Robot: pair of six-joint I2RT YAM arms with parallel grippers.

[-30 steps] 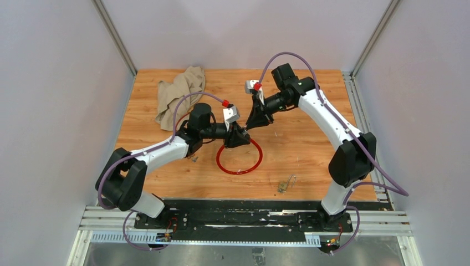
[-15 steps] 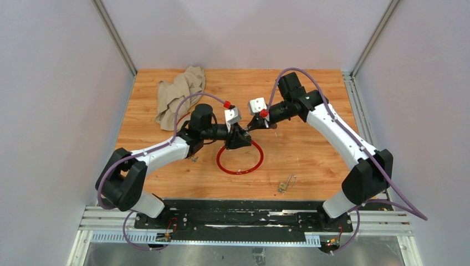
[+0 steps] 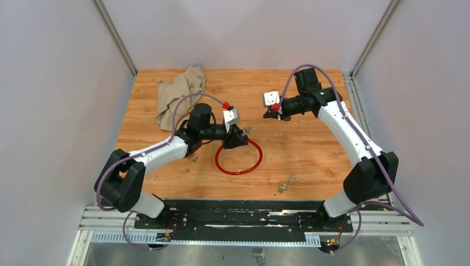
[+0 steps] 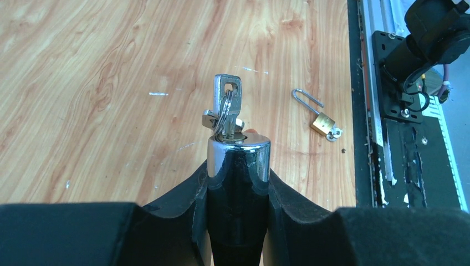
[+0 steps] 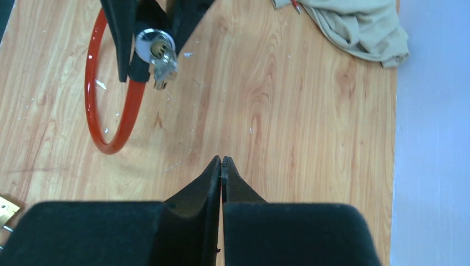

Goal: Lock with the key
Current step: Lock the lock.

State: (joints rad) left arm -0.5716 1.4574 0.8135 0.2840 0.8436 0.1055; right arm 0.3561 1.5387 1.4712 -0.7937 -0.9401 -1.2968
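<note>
The silver key (image 4: 227, 102) on its small ring stands in the chrome end of the lock barrel (image 4: 238, 158). My left gripper (image 4: 238, 183) is shut on that black barrel. In the top view the left gripper (image 3: 235, 137) sits at the back edge of the red cable loop (image 3: 238, 173), with the key (image 3: 246, 130) pointing right. My right gripper (image 3: 270, 114) is apart from it, further back and to the right. In the right wrist view the right gripper (image 5: 221, 159) is shut with nothing in it, and the key (image 5: 163, 69) and cable (image 5: 90, 83) lie ahead.
A small brass padlock (image 3: 285, 184) with an open shackle lies near the front edge; it also shows in the left wrist view (image 4: 321, 122). A beige cloth (image 3: 177, 94) is bunched at the back left. Grey walls enclose the wooden table (image 3: 310, 149).
The right gripper has drawn back from the key, toward the back right, and its jaws have closed. The left arm holds the lock barrel as before.
</note>
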